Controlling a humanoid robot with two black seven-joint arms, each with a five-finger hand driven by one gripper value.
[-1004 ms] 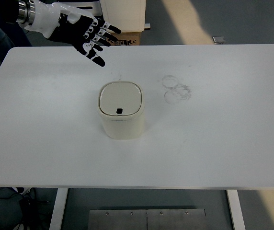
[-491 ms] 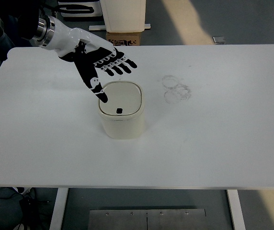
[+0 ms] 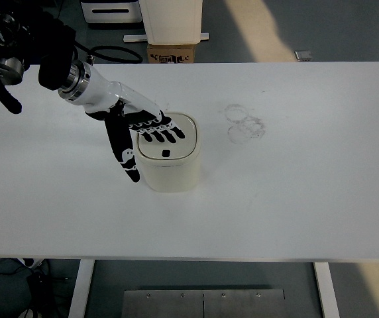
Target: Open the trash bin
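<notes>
Lowered since half a second ago: left hand now over the trash bin, fingers released and spread flat across the lid's far half, thumb hanging down beside the bin's left wall, grasping nothing. Bin upright near the middle of the white worktop, lid closed, small dark button at its near edge. Faint ring smudges further right.

We see that the left hand has swung down from the table's far left corner and now lies over the trash bin. Its spread fingers have lowered onto the lid, apparently touching it, with the thumb hanging beside the bin's left wall.
</notes>
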